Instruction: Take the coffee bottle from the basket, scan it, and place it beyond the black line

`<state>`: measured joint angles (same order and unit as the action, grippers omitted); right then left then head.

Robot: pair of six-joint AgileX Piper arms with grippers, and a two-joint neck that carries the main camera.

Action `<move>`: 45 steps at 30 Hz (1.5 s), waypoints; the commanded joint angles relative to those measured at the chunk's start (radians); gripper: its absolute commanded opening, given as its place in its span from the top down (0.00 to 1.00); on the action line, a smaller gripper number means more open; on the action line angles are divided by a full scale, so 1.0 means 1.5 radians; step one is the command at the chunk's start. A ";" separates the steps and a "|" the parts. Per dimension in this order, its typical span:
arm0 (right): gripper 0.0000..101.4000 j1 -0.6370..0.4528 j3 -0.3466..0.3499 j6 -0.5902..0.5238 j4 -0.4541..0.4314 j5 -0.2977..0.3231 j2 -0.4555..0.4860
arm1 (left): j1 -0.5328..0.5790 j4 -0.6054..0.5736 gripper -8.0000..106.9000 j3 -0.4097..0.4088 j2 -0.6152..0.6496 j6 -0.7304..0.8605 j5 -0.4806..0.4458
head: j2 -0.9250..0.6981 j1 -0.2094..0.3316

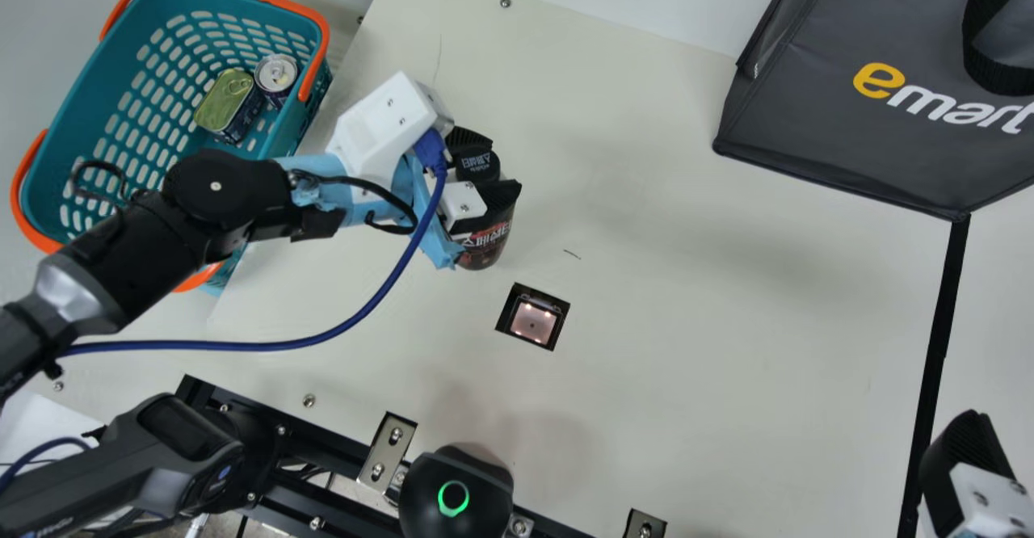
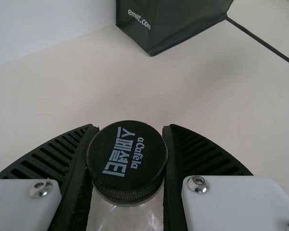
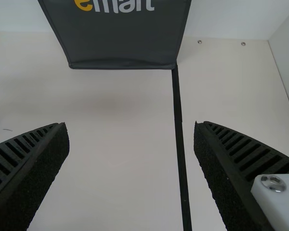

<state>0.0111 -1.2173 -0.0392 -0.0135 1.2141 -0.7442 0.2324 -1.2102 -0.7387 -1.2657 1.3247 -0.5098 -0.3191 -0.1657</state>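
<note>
My left gripper (image 1: 478, 168) is shut on the coffee bottle (image 1: 485, 249) near its black cap, left of the scanner window (image 1: 533, 321). In the left wrist view the bottle's black cap (image 2: 127, 159) sits between both fingers of my left gripper (image 2: 128, 166). My right gripper (image 1: 969, 465) is at the lower right, beside the black line (image 1: 941, 320). In the right wrist view my right gripper (image 3: 131, 139) stands open with nothing between its fingers, the black line (image 3: 179, 125) passing beyond them.
A teal basket (image 1: 81, 110) with orange handles holds a flat tin (image 1: 226, 102) and a round can (image 1: 276, 75) at the left. The dark shopping bag (image 1: 816, 118) stands at the far right, meeting the line's far end. A black device (image 1: 456, 493) is at the near edge.
</note>
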 commanded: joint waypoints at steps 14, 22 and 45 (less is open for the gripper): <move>0.10 0.000 0.000 0.000 0.000 0.000 0.000 | -0.010 -0.106 0.84 0.007 -0.036 0.102 -0.002 | -0.002 0.018; 0.10 0.000 0.000 0.000 0.000 0.000 0.000 | -0.016 -0.173 0.84 0.016 -0.043 0.160 -0.003 | -0.002 0.018; 0.10 0.000 0.000 0.000 0.000 0.000 0.000 | -0.005 -0.334 0.84 0.072 -0.038 0.365 0.016 | -0.002 0.018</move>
<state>0.0111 -1.2173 -0.0392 -0.0135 1.2143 -0.7442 0.2214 -1.7009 -0.6320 -1.3220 1.8605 -0.4875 -0.3191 -0.1657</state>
